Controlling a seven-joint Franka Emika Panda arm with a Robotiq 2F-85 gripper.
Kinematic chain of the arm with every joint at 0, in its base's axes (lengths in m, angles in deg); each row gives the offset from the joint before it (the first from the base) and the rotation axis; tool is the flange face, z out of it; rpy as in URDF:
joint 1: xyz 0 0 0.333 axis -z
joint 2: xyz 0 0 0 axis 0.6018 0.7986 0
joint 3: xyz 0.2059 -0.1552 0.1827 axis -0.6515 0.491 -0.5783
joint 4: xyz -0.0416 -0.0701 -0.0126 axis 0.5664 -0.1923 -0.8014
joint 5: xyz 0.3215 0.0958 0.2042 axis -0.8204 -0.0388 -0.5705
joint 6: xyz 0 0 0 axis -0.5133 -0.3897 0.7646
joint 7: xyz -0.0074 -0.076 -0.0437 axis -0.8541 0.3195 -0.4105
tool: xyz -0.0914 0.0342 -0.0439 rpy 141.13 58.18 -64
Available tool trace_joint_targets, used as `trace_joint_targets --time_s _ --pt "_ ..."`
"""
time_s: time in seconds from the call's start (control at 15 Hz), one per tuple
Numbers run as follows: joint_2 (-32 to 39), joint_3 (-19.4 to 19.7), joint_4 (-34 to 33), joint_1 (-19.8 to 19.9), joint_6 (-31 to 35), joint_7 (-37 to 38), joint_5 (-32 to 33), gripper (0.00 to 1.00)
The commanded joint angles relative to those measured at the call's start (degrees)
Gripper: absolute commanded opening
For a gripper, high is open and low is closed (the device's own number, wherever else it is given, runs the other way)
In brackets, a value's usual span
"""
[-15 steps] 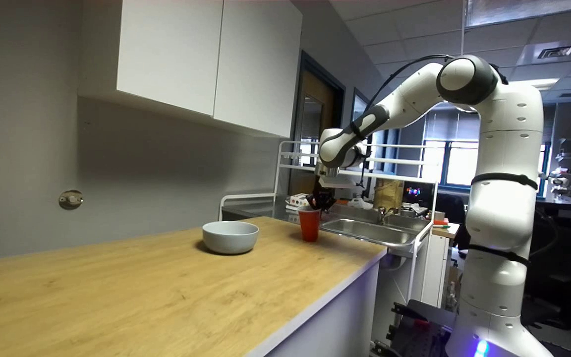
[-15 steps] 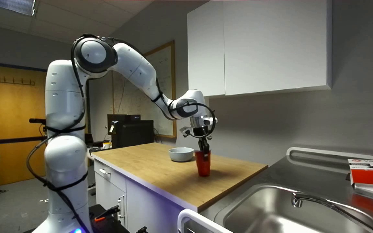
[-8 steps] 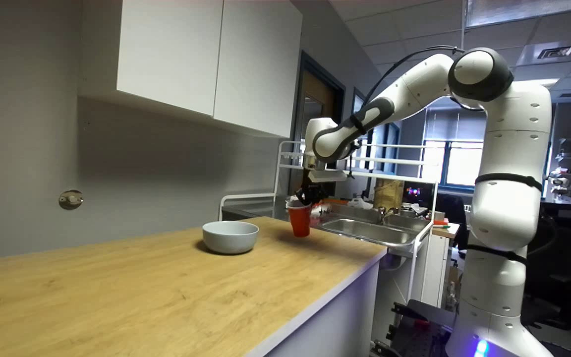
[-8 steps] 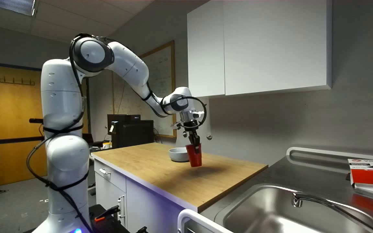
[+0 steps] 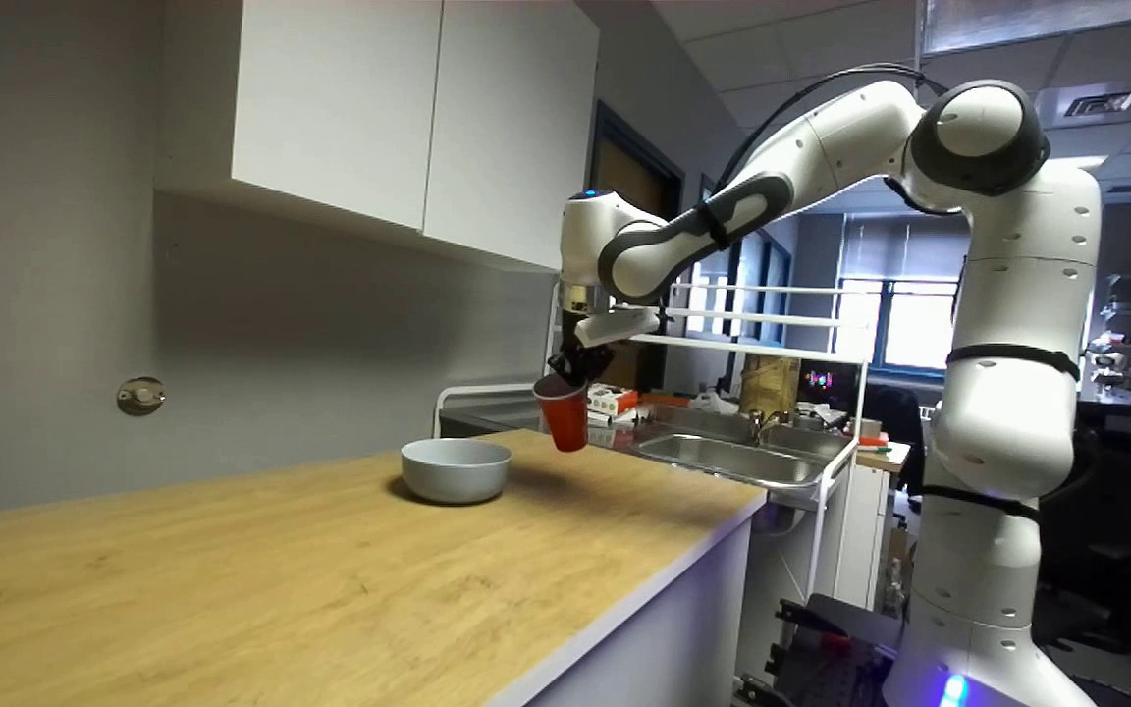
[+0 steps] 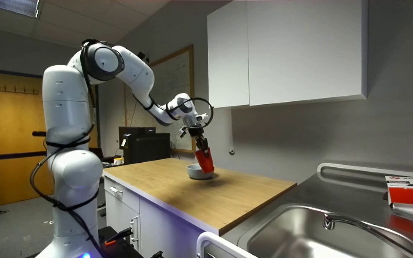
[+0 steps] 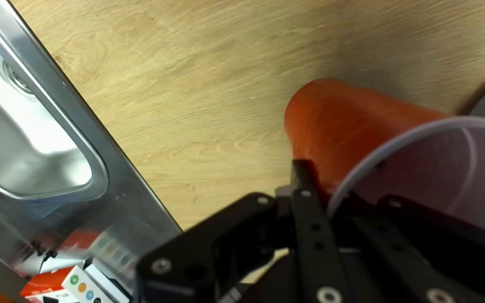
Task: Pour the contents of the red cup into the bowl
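The tool (image 6: 205,148) is clamped on the wall of the tapered red cup (image 5: 566,424): in the wrist view, one finger lies along the outside while the other reaches in past the pale rim. The cup hangs in the air over the wood-topped bench (image 5: 330,560), just beside the pale grey bowl (image 5: 454,481). It is tilted rather than upright, its mouth leaning toward the side where the bowl stands. In an exterior view a gap shows between the two, and the rim of the cup sits higher than that of the bowl. In an exterior view the cup (image 6: 207,164) covers the right-hand part of the bowl (image 6: 193,172) (an overlap from the viewing angle; they do not touch). The bowl rests upright on the bench, its inside only partly in sight. What the cup holds cannot be told: the wrist view takes in some of its pale inner wall, but the bottom is hidden. Just past the end of the bench lies a stainless-steel sink (image 6: 289,233) with a curved faucet (image 6: 366,226), and a red-and-white box (image 6: 411,194) sits near it. A white two-door wall cabinet (image 6: 299,50) hangs above the bench. The white Panda arm (image 5: 1017,314) stands beside the bench and bends over it, its wrist above the cup.
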Motion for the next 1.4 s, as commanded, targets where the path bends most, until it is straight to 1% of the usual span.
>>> trace_joint_targets --time_s 0.0,0.13,0.33,0.53,0.87,1.0,1.2,1.27,1.33 --pt "4.4 -3.0 -6.6 -2.7 -5.7 5.1 5.5 0.0" --pt "7.5 -4.1 -9.8 -4.6 -8.5 9.5 10.9 0.0" --pt "13.4 -4.3 -15.2 -8.2 -13.7 17.6 22.2 0.0" --pt "18.8 -3.9 -20.2 -11.4 -19.5 21.4 29.0 0.0" --pt "26.2 -4.0 -27.3 -16.5 -28.7 24.0 36.6 0.0" --pt "26.9 -4.1 -27.9 -18.2 -31.9 23.7 39.5 0.0" --pt "27.3 -4.7 -27.0 -20.8 -36.7 23.5 44.4 0.0" --pt "27.1 -5.0 -26.2 -21.3 -38.1 23.5 45.5 0.0" --pt "28.3 -5.5 -26.9 -22.6 -40.4 23.7 46.4 0.0"
